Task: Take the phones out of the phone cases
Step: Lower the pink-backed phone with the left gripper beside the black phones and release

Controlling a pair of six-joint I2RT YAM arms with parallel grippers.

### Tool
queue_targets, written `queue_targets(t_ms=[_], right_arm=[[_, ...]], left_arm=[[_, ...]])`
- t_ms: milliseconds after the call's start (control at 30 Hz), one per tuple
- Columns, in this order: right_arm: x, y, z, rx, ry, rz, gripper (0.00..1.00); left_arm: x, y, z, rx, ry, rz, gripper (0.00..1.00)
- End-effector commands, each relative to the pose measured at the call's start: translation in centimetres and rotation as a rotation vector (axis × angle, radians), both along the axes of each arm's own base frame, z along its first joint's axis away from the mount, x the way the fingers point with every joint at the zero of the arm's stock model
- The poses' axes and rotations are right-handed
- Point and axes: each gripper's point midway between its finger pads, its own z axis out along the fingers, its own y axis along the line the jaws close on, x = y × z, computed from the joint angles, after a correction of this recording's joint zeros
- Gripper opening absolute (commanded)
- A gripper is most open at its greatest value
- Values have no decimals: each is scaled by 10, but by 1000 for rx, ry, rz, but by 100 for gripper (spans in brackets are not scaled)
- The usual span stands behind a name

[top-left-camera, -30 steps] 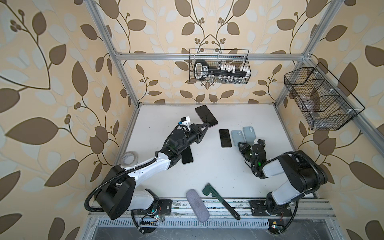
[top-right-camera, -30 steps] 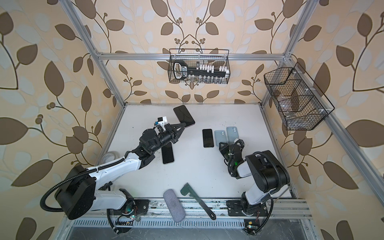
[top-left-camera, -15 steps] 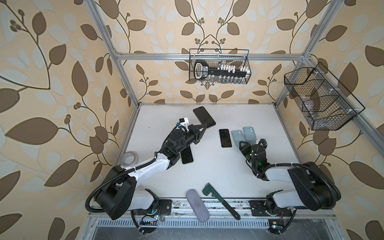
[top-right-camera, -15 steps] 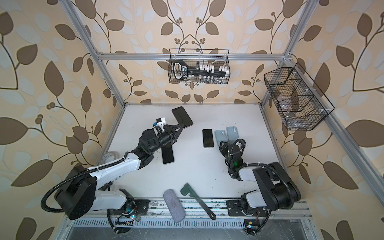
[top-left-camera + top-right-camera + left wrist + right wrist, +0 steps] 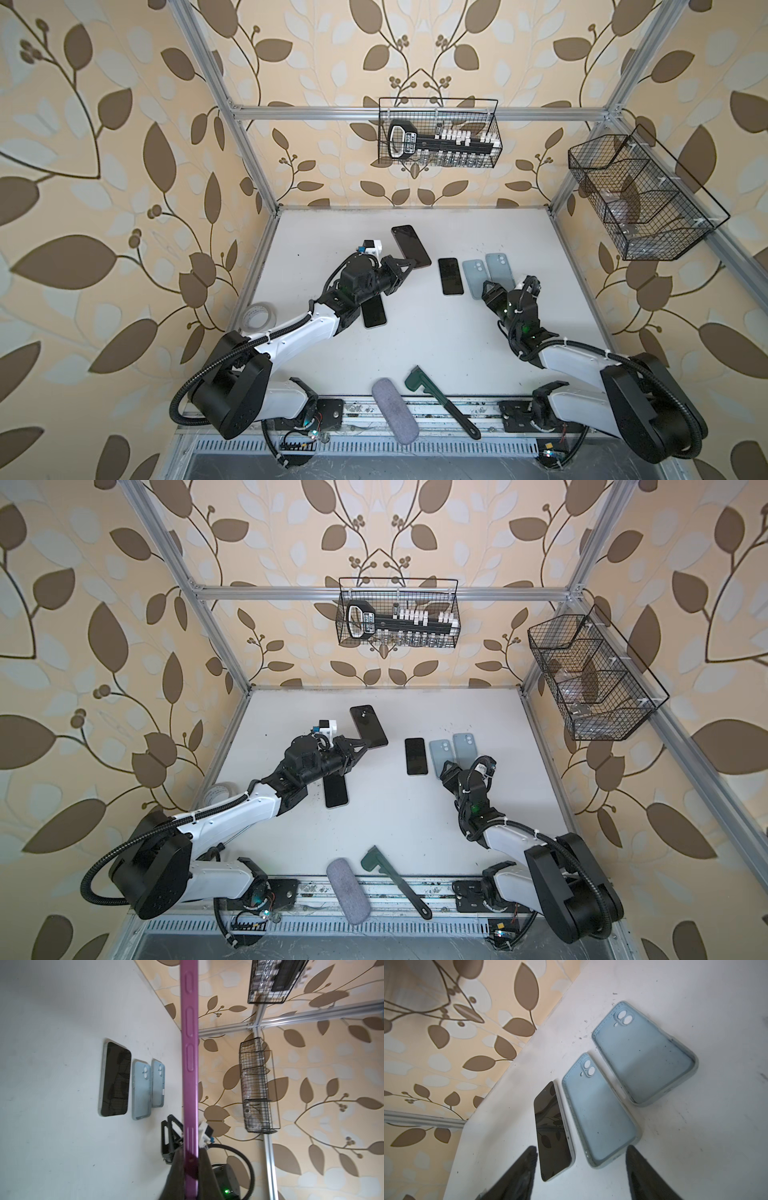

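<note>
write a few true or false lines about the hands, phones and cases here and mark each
The left hand holds a purple-edged phone. True.
The right hand is shut on a case. False: it is open and holds nothing.
Two blue cases lie empty, side by side. True.
The black phone beside them lies screen down. False: its screen faces up.
The tape sits in a basket. False: it lies on the table, by its left edge.

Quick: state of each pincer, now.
Left pincer: closed on the purple-cased phone.
Right pincer: open, holding nothing.
</note>
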Motion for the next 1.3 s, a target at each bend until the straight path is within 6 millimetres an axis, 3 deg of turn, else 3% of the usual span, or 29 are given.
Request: queue_targets(t_ms=[0, 200, 433, 867, 1267], right_arm=[[0, 0, 12, -82, -1, 62, 78], [3, -3, 33, -108, -16, 157, 100], [-2, 4, 25, -112, 22, 227, 100], [-12, -5, 6, -114, 62, 208, 100], [-13, -6, -3, -99, 77, 209, 100]], left_arm=[[1, -4, 26, 80, -146, -61, 0], [5, -15, -9, 141, -118, -120, 0], [17, -27, -59, 200, -87, -162, 0], [32, -46, -98, 194, -48, -213, 0], [39, -49, -123, 238, -35, -218, 0]])
